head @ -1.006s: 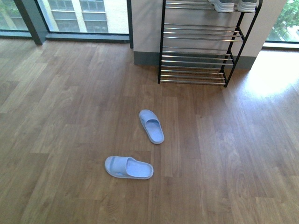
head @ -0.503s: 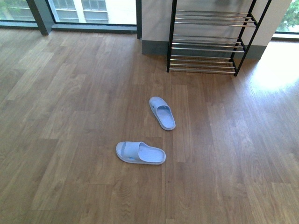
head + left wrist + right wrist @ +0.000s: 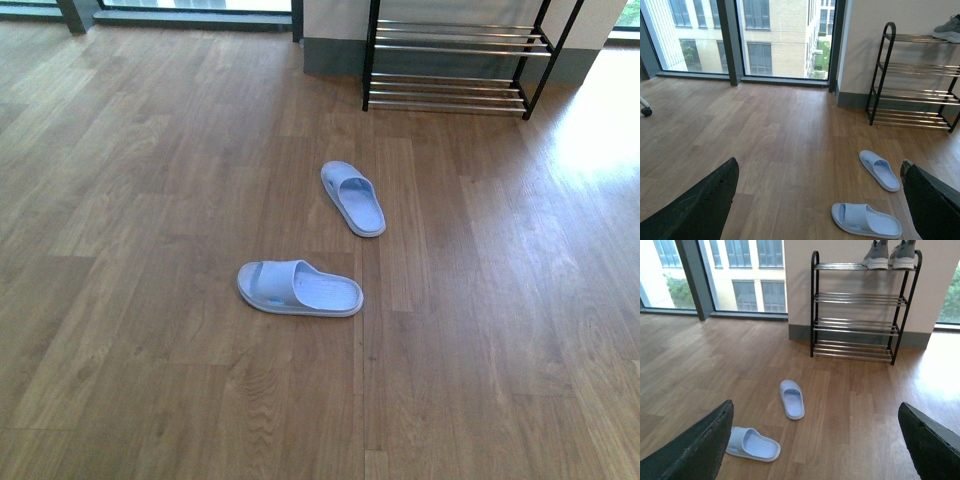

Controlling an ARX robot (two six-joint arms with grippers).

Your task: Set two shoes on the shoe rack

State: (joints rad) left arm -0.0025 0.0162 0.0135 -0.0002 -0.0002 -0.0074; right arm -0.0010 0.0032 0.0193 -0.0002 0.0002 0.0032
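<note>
Two pale blue slide slippers lie on the wood floor. The nearer slipper [image 3: 299, 288] lies crosswise; the farther slipper [image 3: 353, 197] points toward the shoe rack [image 3: 455, 60] at the wall. Both slippers also show in the left wrist view [image 3: 866, 220] [image 3: 879, 169] and right wrist view [image 3: 752, 444] [image 3: 792, 398]. Two grey sneakers [image 3: 889, 254] stand on the rack's top tier [image 3: 862, 266]. My left gripper [image 3: 820, 200] and right gripper [image 3: 815, 440] hang open above the floor, holding nothing, well short of the slippers. Neither arm appears in the front view.
Floor-to-ceiling windows [image 3: 775, 40] with dark frames run along the far wall left of the rack. A chair caster [image 3: 646, 111] sits at the far left. The rack's lower tiers [image 3: 857, 325] are bare chrome rods.
The front view has tilted down and closed in: slippers and rack slid toward the top of the picture, and the rack's upper tiers with the sneakers left the frame.
</note>
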